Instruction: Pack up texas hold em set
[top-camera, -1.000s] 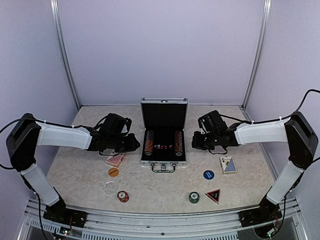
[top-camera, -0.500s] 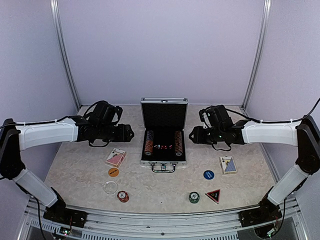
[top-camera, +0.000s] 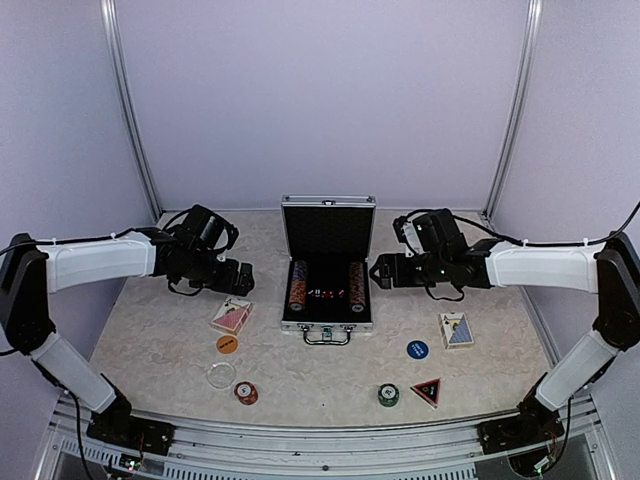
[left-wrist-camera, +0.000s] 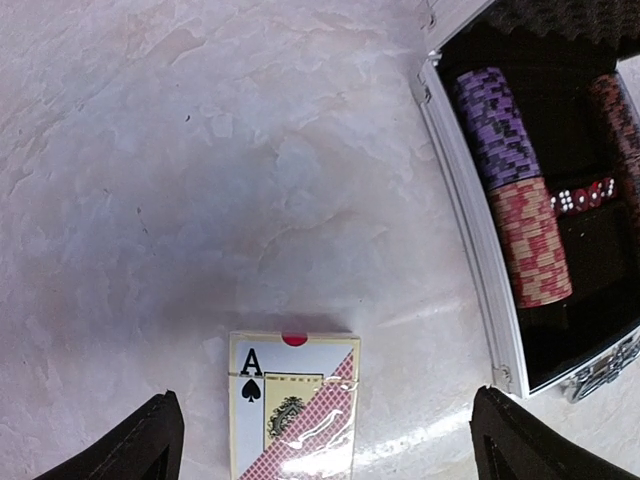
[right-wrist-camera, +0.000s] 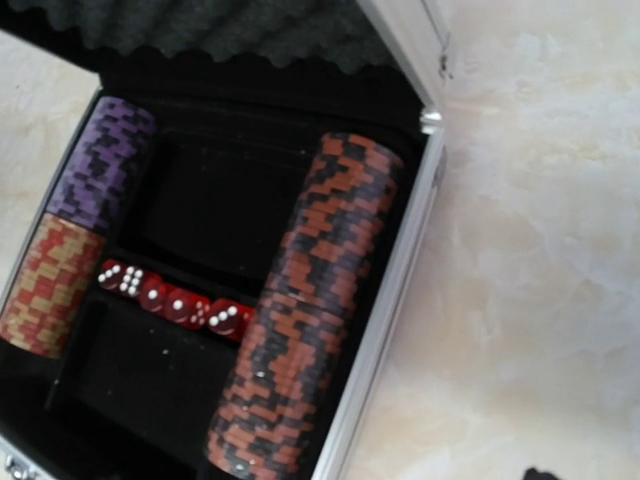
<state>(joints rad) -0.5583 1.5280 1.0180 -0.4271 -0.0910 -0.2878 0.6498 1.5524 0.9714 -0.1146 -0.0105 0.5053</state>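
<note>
Left wrist: left gripper (left-wrist-camera: 330, 440) jaws apart, empty, above red deck (left-wrist-camera: 293, 405). Drop straight, straddle its long sides, then close. Right gripper (top-camera: 383, 271) beside case (top-camera: 327, 324), open.

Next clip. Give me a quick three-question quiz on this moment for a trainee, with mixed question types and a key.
1. True or false: the silver case has its lid shut.
2. Where is the red card deck?
A) inside the case
B) flat on the table, on the left arm's side of the case
C) leaning against the lid
3. Fill in: between the two chip rows in the case lie small red ____.

Key
1. False; the lid stands upright.
2. B
3. dice
</note>
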